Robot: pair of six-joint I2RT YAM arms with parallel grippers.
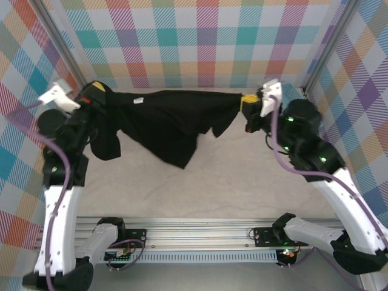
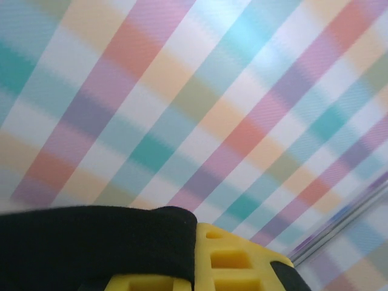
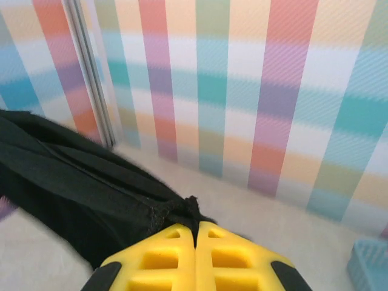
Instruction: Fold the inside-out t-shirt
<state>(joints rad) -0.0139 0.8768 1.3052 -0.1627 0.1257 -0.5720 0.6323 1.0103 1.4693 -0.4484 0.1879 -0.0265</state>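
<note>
So, your left gripper (image 1: 91, 100) is clamped on one end of the soft black cloth t-shirt (image 1: 163, 124), which hangs stretched over the beige table (image 1: 242, 182). Your right gripper (image 1: 248, 103) pinches the other end, probably to spread it flat for folding.

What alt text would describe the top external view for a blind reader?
A black t-shirt hangs stretched over the table, with the left gripper and the right gripper each shut on one end. Colourful checked walls surround the scene.
</note>
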